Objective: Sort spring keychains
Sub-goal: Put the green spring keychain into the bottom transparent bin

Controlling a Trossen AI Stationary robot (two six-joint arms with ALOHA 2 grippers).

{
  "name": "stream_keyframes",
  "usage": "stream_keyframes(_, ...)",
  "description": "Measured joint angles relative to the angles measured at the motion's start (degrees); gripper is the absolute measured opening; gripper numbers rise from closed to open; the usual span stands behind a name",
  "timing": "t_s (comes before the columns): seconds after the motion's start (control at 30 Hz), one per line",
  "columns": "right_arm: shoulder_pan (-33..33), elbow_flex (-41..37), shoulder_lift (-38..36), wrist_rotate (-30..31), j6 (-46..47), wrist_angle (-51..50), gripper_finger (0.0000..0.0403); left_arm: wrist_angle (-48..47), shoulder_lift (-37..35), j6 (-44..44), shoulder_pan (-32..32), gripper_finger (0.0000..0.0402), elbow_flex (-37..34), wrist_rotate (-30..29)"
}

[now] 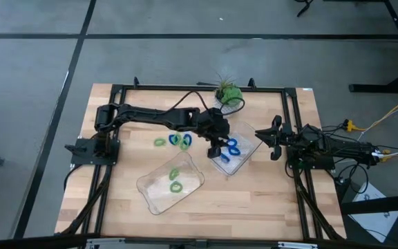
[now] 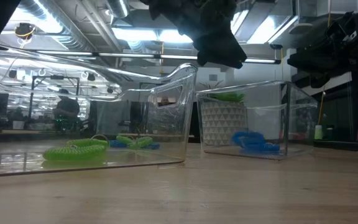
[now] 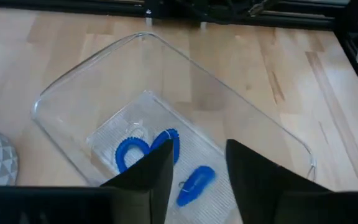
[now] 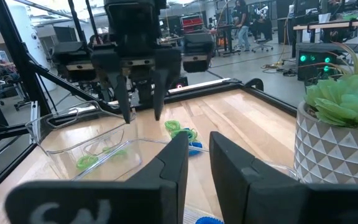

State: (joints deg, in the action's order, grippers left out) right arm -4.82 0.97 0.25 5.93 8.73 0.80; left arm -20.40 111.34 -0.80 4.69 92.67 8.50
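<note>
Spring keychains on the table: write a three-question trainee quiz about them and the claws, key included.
1. True or false: the left claw hangs over the tray holding blue keychains.
2. Which colour of keychains lies in the other clear tray? A) blue B) green C) red
3. Fill in: loose keychains on the bare table lie beside the ____ arm.

Key
1. True. The left claw is open above the right-hand tray, with blue coils below it.
2. B. Green keychains lie in it.
3. Left. The right claw waits at the table's right side.
</note>
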Motion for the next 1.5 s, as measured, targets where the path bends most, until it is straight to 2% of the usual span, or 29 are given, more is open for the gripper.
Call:
stream_keyframes(0.13,0.0,0.0,0.0,0.0,0.0,0.0,0.0067,-2.23,-2.72,0.05,0.6,0.0159,1.28,0.09)
stream_keyframes(0.3,0.0,0.0,-0.02,0.02,0.0,0.02,0.0067,-6.47,-8.67,0.78,2.63,0.0158,2.09,-1.29)
stream_keyframes(0.57,-0.01,0.0,-0.02,0.0,0.0,0.02,0.0067,-16.04,-18.86,2.54,4.63,0.0147,2.2,-11.84)
stream_keyframes(0.8,0.0,0.0,-0.01,-0.01,0.0,0.0,0.0067,-26.87,-21.54,0.98,4.83,0.0148,2.17,-17.96)
stream_keyframes(0.9,-0.02,0.0,0.0,-0.02,0.0,0.0,0.0067,-32.17,-21.4,0.38,4.96,0.0147,2.11,-16.69)
stream_keyframes(1.0,-0.02,0.0,0.0,-0.02,0.0,0.0,0.0067,-33.25,-20.97,0.6,5.22,0.0142,0.77,-13.52)
stream_keyframes(1.33,0.0,0.0,0.0,0.0,0.0,0.0,0.0067,-32.53,-21.52,-4.37,7.78,0.0126,-10.48,-10.72)
stream_keyframes(1.5,-0.02,0.0,-0.01,0.0,0.0,0.0,0.0067,-31.52,-21.56,-4.5,9.46,0.0123,-12.79,-9.93)
